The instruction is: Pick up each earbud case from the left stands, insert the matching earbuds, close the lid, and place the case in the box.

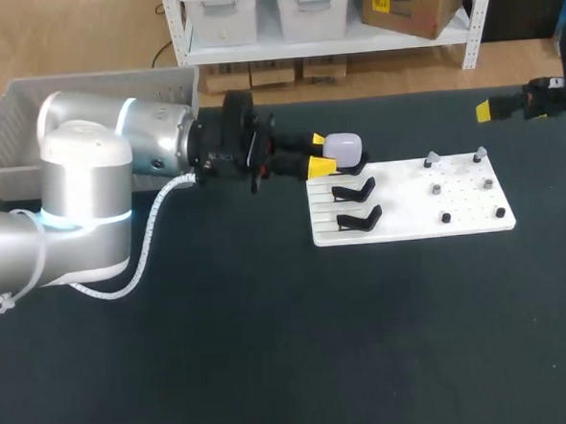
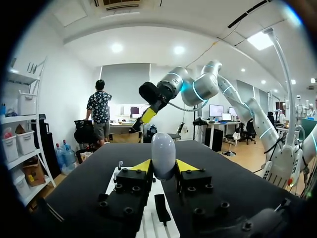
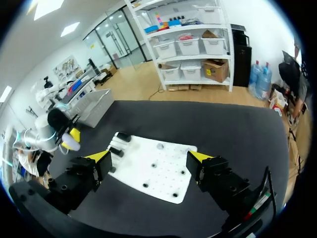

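And here we have it: our left fingers (image 1: 320, 164) are clamped on the earbud case (image 1: 343, 149) from both sides, at the upper left corner of the white board (image 1: 407, 204), just above the middle of the head view. From the left wrist, the earbud case (image 2: 163, 154) stands upright between the yellow tips of the left fingers (image 2: 142, 165), pale and rounded (whether its lid is shut, we cannot tell from here). It is clear of its own stand.

So we judge the pick-up to be done. Just below the case, two black stands (image 1: 355, 189) sit empty along the board's left edge. Across the board's right half are small pieces (image 1: 436, 190), likely the earbuds, though they are too small to be sure.

Our right fingers (image 1: 485, 111) hang at the upper right of the frame, well apart from the board. The right wrist view shows the right fingers (image 3: 98, 156) spread wide with nothing between them.

Next, we reckon, the case must stay held where it is, its lid must be open, and the right arm has to come in for an earbud.

The box (image 1: 8, 118), a grey crate, waits at the upper left. Everything rests on a dark, matte tabletop (image 1: 272, 347).
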Controlling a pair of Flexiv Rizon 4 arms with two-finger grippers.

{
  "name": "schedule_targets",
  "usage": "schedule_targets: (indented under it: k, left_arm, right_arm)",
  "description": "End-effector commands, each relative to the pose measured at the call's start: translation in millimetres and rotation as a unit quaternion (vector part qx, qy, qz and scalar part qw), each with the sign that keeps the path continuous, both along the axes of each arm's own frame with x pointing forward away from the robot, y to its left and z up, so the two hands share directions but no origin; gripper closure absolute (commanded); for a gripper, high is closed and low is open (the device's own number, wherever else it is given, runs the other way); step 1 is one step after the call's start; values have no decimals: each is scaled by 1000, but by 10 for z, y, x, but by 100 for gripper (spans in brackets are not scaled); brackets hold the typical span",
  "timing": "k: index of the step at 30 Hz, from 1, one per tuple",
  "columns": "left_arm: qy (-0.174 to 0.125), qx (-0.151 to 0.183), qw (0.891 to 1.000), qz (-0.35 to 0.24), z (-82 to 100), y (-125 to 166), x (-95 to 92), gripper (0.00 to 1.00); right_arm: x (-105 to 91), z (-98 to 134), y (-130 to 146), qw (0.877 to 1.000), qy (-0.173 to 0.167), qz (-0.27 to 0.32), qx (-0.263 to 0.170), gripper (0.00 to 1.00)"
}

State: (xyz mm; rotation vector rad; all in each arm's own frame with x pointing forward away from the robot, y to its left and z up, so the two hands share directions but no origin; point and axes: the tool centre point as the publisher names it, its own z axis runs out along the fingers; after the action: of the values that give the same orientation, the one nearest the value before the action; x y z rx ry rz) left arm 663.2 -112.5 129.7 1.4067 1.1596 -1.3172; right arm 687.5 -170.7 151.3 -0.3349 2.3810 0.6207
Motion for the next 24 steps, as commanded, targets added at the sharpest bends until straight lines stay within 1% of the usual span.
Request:
schedule_targets:
  k: [1,6,7,9,10,13,16,18,19,21,22,24]
  left_arm:
    - [0,-1,1000,-1,-8,-1,9,100]
    - [0,-1,1000,-1,-8,-1,9,100]
    - [0,-1,1000,-1,-8,-1,9,100]
    - [0,-1,1000,-1,-8,-1,9,100]
    - [0,-1,1000,-1,-8,-1,9,100]
    - [0,-1,1000,-1,-8,-1,9,100]
    - [0,-1,1000,-1,-8,-1,9,100]
    - [0,-1,1000,-1,-8,-1,9,100]
    - [0,-1,1000,-1,-8,-1,9,100]
    - [0,-1,1000,-1,-8,-1,9,100]
    - [0,-1,1000,-1,-8,-1,9,100]
    - [0,-1,1000,-1,-8,-1,9,100]
  right_arm:
    - [-323,136,145,999,0,34,-12,0]
    - [-596,252,506,997,-18,61,-34,0]
    - [-645,275,587,997,-21,67,-33,0]
    - [-696,296,720,996,-20,72,-44,0]
    - [-712,307,780,996,-19,79,-37,0]
    - [-746,339,958,995,-18,88,-38,0]
    - [-749,333,1120,995,-12,90,-49,0]
    - [-729,298,1221,995,-5,90,-53,0]
    - [-719,277,1270,995,-1,94,-42,0]
    - [-698,233,1368,995,5,91,-46,0]
    - [-690,220,1411,995,8,93,-39,0]
    - [-671,189,1491,995,12,95,-41,0]
